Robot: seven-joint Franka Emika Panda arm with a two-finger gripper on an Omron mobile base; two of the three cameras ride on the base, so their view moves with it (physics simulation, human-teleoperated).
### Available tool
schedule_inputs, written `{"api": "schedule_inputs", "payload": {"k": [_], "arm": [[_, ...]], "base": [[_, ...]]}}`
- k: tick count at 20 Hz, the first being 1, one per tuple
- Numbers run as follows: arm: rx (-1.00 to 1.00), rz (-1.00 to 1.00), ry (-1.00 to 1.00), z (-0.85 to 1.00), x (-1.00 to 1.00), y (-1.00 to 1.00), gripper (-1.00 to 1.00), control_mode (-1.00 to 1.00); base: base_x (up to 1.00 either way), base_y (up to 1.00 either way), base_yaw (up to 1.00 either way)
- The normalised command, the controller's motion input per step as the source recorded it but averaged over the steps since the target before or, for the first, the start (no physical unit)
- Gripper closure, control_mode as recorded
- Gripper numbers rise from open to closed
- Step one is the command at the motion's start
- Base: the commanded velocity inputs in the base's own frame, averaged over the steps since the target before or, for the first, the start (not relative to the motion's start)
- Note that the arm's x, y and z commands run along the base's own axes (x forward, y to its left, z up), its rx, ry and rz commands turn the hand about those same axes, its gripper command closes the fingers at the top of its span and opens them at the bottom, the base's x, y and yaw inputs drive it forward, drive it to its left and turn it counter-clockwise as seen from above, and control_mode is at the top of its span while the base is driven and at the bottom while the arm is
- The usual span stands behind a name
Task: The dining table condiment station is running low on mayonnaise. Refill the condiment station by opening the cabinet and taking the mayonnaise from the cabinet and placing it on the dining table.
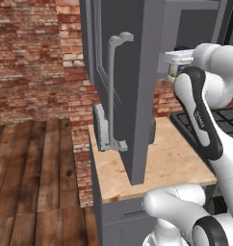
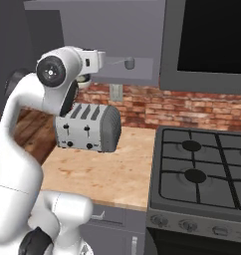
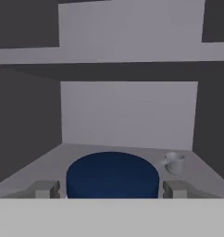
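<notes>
- Fingertips [image 3: 44, 189] of the end effector [image 3: 112, 190]: closed on the mayonnaise jar, one either side, just below the lid.
- Mayonnaise [image 3: 112, 175]: navy lid between the fingertips, held off the shelf at the front of the cabinet [image 3: 127, 115]. Judged light, rigid, smooth-sided; held just below the lid.
- Small grey cup [image 3: 174, 163]: near the jar, further back on the shelf.
- Cabinet door [image 1: 123, 72]: swung open above the worktop [image 1: 171, 163].

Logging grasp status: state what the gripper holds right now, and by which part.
The gripper holds the mayonnaise jar by its body, just below the lid. In the hand view the gripper is closed on the jar, one fingertip on each side, in front of the cabinet.
</notes>
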Motion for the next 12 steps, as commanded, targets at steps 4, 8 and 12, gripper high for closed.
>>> {"api": "schedule_inputs", "payload": {"k": [4,8,12], "arm": [[0.0,0.06,-0.04,0.0,-1.0,-0.34,1.0,-1.0],[-0.01,0.08,-0.01,0.0,-1.0,-0.38,1.0,-1.0],[0.0,0.09,-0.01,-0.03,-1.0,-0.4,1.0,-1.0]], "base": [[0.0,0.0,0.0],[0.0,0.0,0.0],[0.0,0.0,0.0]]}}
